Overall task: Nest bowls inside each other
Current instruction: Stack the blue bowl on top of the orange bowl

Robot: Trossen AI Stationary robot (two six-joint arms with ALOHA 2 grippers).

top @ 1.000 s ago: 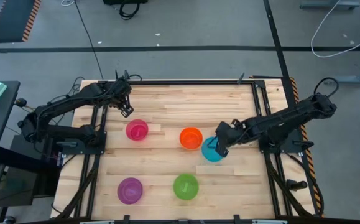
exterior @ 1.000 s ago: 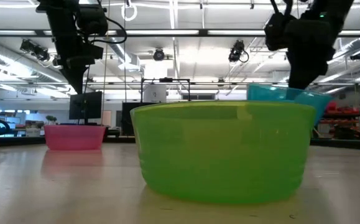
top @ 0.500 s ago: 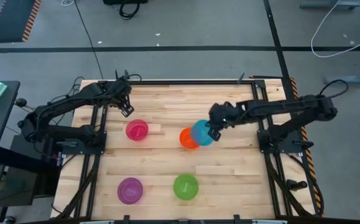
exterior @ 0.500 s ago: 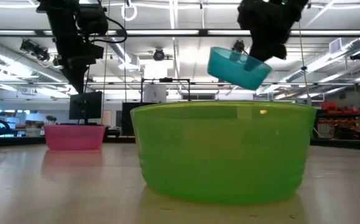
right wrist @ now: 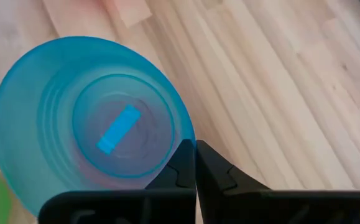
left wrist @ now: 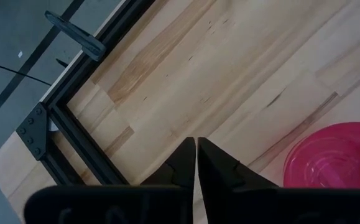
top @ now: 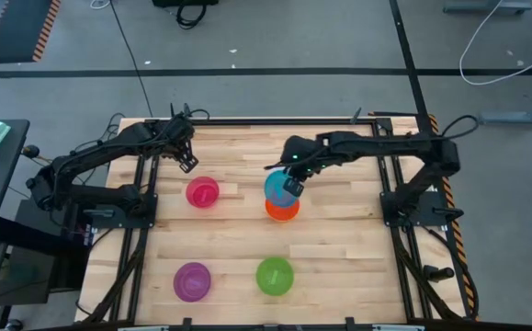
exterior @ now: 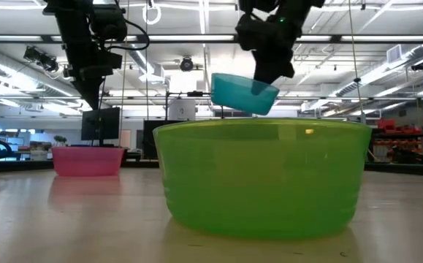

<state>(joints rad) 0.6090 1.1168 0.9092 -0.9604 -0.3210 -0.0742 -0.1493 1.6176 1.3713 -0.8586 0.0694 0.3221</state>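
Though hidden low, orange bowl [top: 282, 211] under blue bowl [exterior: 243, 93] clamped in right claw [top: 290, 180]; left claw [left wrist: 196, 163] together.

Lighting is bright and even across my table [top: 339, 239]; shadows beneath the bowls are faint. In the low view, ceiling light strips [exterior: 196, 38] glare overhead, and the green bowl [exterior: 261, 177] close to the lens glows translucent. My wrist views are sharp on the wood grain; my own fingers [right wrist: 186, 168] appear as dark, soft-edged shapes.

Right hand [top: 291, 178] carried blue bowl [top: 280, 188] leftward, now above orange bowl [top: 282, 211]
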